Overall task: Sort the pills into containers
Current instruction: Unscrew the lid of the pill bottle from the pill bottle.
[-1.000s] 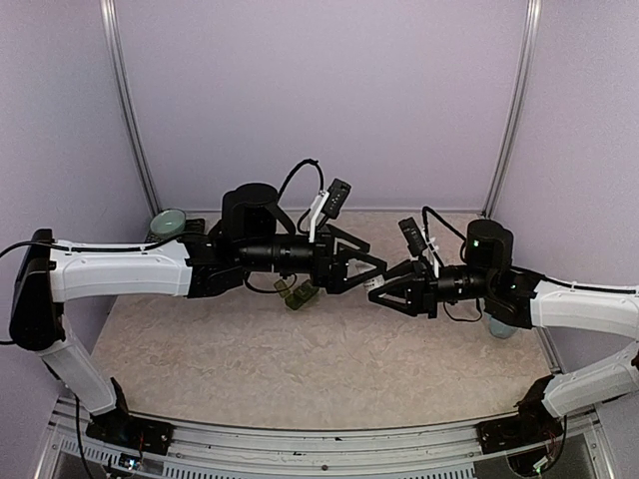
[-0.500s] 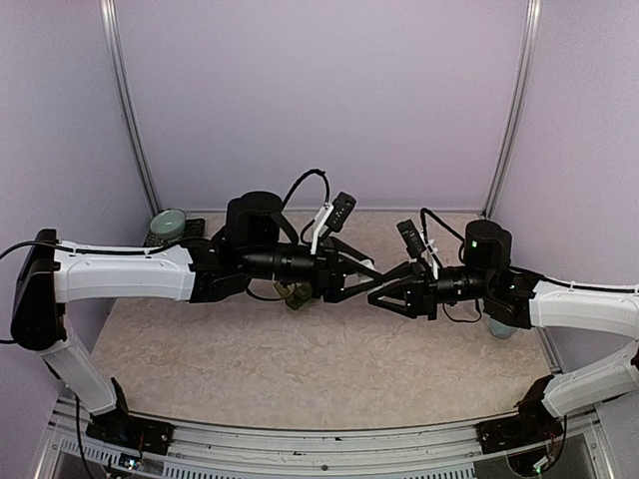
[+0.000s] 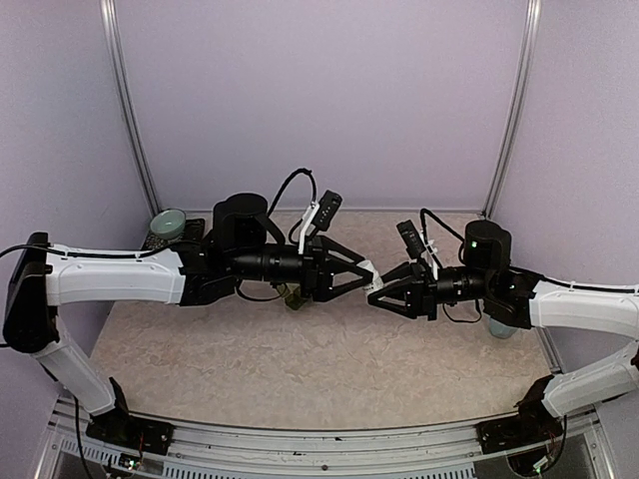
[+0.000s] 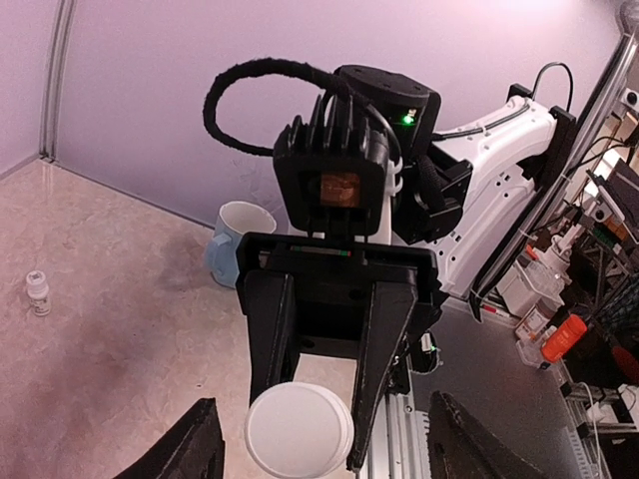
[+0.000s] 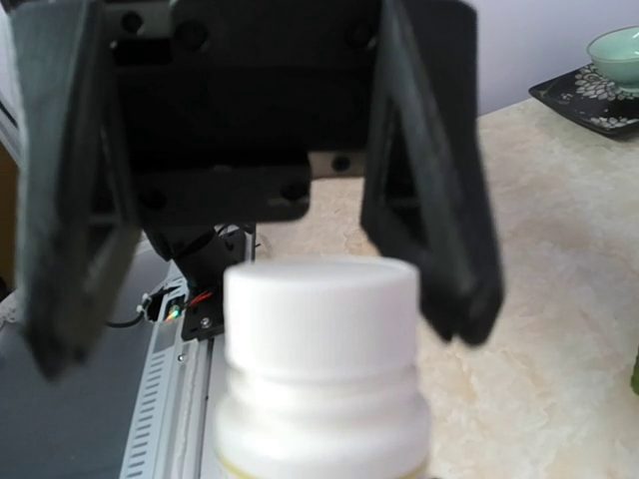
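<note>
The right pincer [image 4: 311,429] is clamping a white bottle [image 5: 319,399] in mid-air over the middle of the desk [image 3: 300,359]. The bottle's long axis is tilted steeply, with the cap pointing up and leaning left, toward the left pincer [image 5: 265,344]. That pincer is standing wide apart, with the cap lying dead ahead on its centre line; whether its fingers are already around the cap or just short, I cannot tell. The containers [image 3: 293,296] are sitting on the desk under the left wrist, left of the bottle. The coming move is probably calling for a square close on the cap.
</note>
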